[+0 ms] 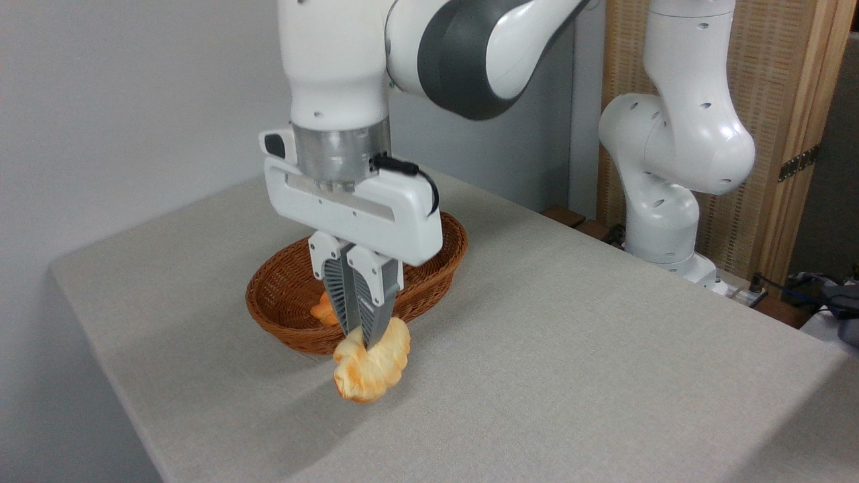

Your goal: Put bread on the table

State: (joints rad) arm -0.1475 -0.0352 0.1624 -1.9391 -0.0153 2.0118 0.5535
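The bread (372, 369), seemingly light and soft, is gripped at its top edge by the clenched pincer (362, 341) above the table (570, 349).

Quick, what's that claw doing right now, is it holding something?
Gripper: shut on the bread, pinching its top edge just in front of the basket.

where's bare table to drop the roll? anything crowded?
Gripper holds the bread just in front of the wicker basket. Table is bare in front, right toward the arm base, and left of the basket. Only the basket is crowded: a smaller roll sits inside.
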